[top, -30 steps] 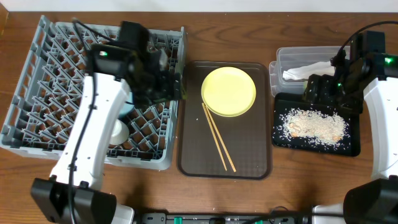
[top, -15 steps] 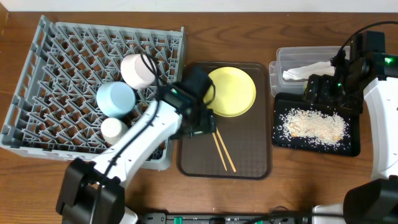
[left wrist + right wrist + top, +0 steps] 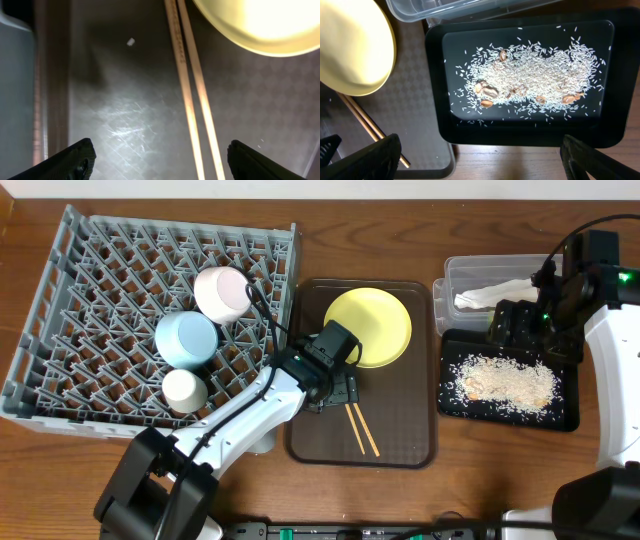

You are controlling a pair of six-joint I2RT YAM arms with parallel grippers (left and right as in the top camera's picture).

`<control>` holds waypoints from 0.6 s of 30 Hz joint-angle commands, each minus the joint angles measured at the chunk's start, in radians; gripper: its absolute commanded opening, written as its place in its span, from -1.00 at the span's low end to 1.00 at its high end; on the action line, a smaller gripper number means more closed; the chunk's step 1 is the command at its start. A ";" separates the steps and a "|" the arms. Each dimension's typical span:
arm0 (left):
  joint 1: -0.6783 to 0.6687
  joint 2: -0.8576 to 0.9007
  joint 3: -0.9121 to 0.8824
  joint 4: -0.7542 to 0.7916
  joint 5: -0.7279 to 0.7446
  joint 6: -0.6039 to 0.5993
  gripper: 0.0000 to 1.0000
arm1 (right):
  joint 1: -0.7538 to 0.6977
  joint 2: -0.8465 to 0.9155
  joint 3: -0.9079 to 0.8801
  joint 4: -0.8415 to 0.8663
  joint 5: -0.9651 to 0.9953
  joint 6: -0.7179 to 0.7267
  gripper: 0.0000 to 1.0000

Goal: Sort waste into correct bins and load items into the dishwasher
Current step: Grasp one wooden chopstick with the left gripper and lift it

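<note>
The left gripper hangs with jaws spread wide over the pair of thin, straight wooden chopsticks. They lie side by side on the textured dark brown serving tray, beside the glossy round yellow plate. To the left, the grey pegged plastic dish rack carries the light blue bowl, white bowl and small off-white cup. The right gripper, also wide and empty, hovers over the shallow black tray of beige rice crumbs. Behind it, the clear plastic tub holds the crumpled white napkin. Everything sits on a brown wooden table.
</note>
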 commanded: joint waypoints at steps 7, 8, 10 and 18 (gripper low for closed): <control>-0.024 0.006 -0.006 0.002 -0.097 -0.024 0.75 | -0.002 -0.021 0.002 -0.002 0.002 0.004 0.98; -0.026 0.009 -0.006 0.002 -0.104 -0.025 0.75 | -0.002 -0.021 0.002 -0.002 0.002 0.004 0.99; -0.030 0.021 -0.006 0.003 -0.106 -0.032 0.75 | -0.003 -0.021 0.002 -0.002 0.002 0.004 0.98; -0.032 0.117 -0.006 0.027 -0.105 -0.047 0.75 | -0.002 -0.021 0.002 -0.002 0.002 0.004 0.98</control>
